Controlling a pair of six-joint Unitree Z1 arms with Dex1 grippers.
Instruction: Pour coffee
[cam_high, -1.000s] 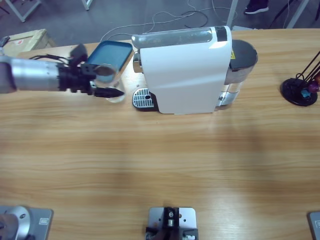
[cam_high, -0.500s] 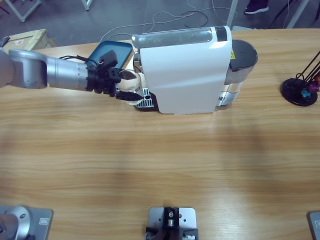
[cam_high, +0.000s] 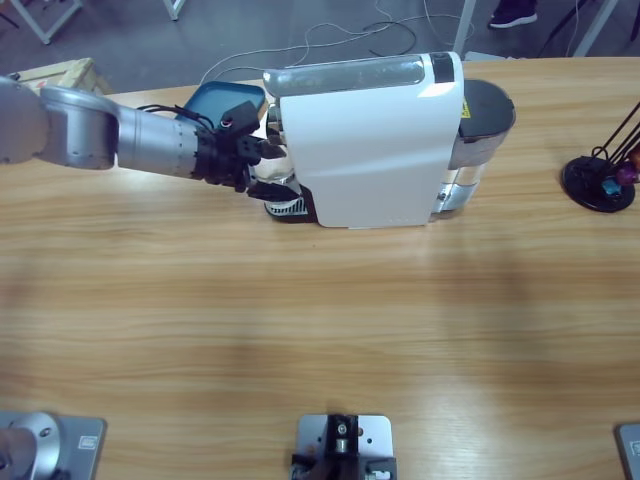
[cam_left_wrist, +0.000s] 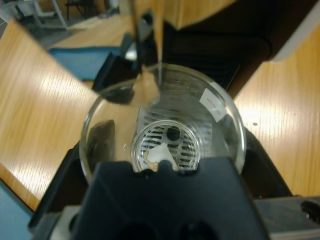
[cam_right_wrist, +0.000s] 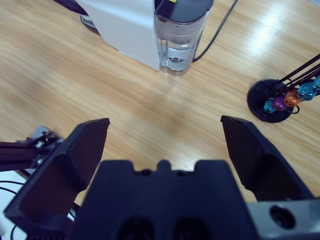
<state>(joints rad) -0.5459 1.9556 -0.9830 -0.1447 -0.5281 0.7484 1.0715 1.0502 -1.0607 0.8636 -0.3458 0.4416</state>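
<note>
Left fingers (cam_high: 268, 172) grip the glass (cam_left_wrist: 162, 122) over the drip grate (cam_left_wrist: 167, 145); right fingers (cam_right_wrist: 165, 137) spread apart.

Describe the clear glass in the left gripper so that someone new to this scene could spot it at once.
Find the big white coffee machine at the table's far edge. At its left end sits a slotted metal drip tray; the left gripper holds the clear glass right over it. It is the only see-through cup, beside a blue tray.
</note>
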